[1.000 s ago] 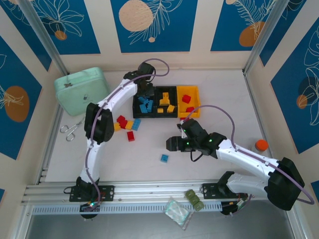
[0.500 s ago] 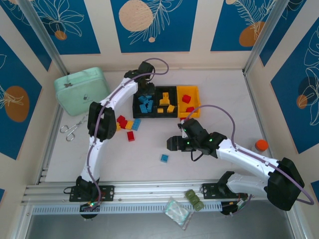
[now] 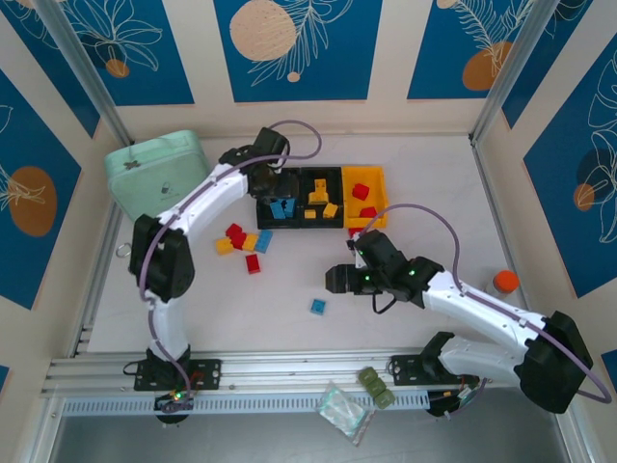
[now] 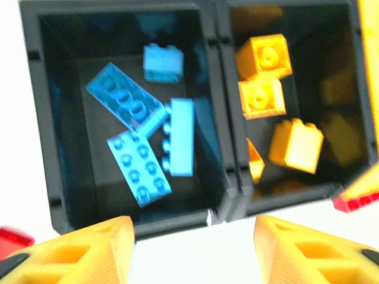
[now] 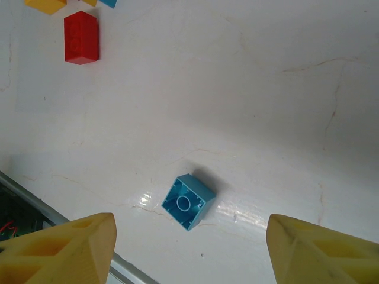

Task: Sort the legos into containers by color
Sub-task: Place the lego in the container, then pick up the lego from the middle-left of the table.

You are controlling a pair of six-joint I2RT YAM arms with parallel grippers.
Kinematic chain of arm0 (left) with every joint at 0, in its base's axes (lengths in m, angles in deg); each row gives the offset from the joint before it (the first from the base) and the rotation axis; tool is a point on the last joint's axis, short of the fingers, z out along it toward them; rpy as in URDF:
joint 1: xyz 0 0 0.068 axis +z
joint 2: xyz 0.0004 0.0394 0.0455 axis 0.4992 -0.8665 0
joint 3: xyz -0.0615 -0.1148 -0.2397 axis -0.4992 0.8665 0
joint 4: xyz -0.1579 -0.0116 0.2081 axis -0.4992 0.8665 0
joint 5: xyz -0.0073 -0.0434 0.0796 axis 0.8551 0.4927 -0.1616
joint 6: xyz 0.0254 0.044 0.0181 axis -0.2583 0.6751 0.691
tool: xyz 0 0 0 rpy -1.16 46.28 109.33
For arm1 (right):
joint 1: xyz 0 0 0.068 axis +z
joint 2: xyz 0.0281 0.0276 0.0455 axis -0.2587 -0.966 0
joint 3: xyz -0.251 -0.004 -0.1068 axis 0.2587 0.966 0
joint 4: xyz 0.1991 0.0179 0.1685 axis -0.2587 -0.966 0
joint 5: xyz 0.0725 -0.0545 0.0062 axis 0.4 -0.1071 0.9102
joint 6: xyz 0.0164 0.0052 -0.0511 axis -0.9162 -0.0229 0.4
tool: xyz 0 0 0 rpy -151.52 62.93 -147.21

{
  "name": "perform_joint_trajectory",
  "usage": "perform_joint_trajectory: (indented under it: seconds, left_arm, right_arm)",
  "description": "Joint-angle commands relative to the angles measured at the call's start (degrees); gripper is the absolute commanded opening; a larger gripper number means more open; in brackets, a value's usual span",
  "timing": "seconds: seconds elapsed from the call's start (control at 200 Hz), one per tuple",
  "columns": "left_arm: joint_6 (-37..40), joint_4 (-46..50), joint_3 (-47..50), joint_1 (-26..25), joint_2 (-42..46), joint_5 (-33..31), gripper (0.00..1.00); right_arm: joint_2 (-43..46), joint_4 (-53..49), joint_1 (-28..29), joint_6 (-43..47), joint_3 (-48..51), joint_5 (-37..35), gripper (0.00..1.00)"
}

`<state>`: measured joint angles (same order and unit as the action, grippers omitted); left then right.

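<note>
Three joined containers stand at the back: a black bin point(image 3: 263, 205) with several blue legos point(image 4: 139, 168), a black bin point(image 3: 300, 198) with yellow legos point(image 4: 296, 145), and an orange-yellow bin point(image 3: 378, 182) with red ones point(image 3: 360, 191). My left gripper point(image 3: 276, 183) hovers at the near rim of the blue bin point(image 4: 172, 219), open point(image 4: 194, 251), nothing between its fingers. Red, yellow and blue legos point(image 3: 243, 241) lie loose left of centre. One blue lego point(image 3: 317, 306) lies upside down point(image 5: 188, 201) on the table. My right gripper point(image 3: 334, 281) hangs open above it point(image 5: 190, 251), not touching.
A mint-green case point(image 3: 154, 172) sits at the back left, beside the left arm. An orange-red cap point(image 3: 505, 281) stands at the right wall. An olive lump point(image 3: 376, 386) and a plastic bag point(image 3: 342, 410) lie on the front rail. A red lego point(image 5: 82, 36) lies beyond the right gripper.
My left gripper's jaws have opened over the blue bin, and that arm's elbow has swung left, now covering the scissors. The right arm has not moved.
</note>
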<state>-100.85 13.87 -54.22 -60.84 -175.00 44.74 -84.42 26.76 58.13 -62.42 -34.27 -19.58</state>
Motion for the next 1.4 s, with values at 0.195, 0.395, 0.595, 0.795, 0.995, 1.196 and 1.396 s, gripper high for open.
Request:
perform_joint_trajectory:
  seconds: [0.195, 0.395, 0.595, 0.795, 0.995, 1.196, 1.396]
  left_arm:
    - [3.46, -0.21, 17.04, -6.30, 10.73, 9.13, 0.58]
    - [-3.06, -6.22, 28.68, -12.77, 15.69, 12.48, 0.62]
    - [-9.50, -11.52, 35.06, -20.74, 15.59, 12.29, 0.67]
    - [-10.92, -10.92, 34.61, -25.68, 11.92, 10.86, 0.72]
    - [-9.85, -7.04, 30.83, -29.18, 6.37, 7.10, 0.71]
    - [-9.98, -5.91, 28.82, -30.54, 3.12, 3.07, 0.57]
    - [-9.30, -4.96, 28.20, -30.54, 3.55, 1.99, 0.27]
  right_arm:
    - [4.75, -13.89, -7.05, 1.77, -0.64, 8.27, 0.68]
    - [8.88, -19.81, -10.44, 1.69, 1.71, 14.10, 0.69]
    - [9.11, -23.70, -11.97, -3.10, 2.50, 12.25, 0.69]
    - [12.29, -23.41, -13.64, -7.66, 5.17, 10.71, 0.70]
    - [16.35, -23.21, -15.76, -9.06, 7.33, 10.84, 0.69]
    - [18.39, -22.47, -17.04, -9.24, 8.55, 11.75, 0.69]
    - [18.17, -20.93, -17.29, -9.17, 9.47, 12.97, 0.69]
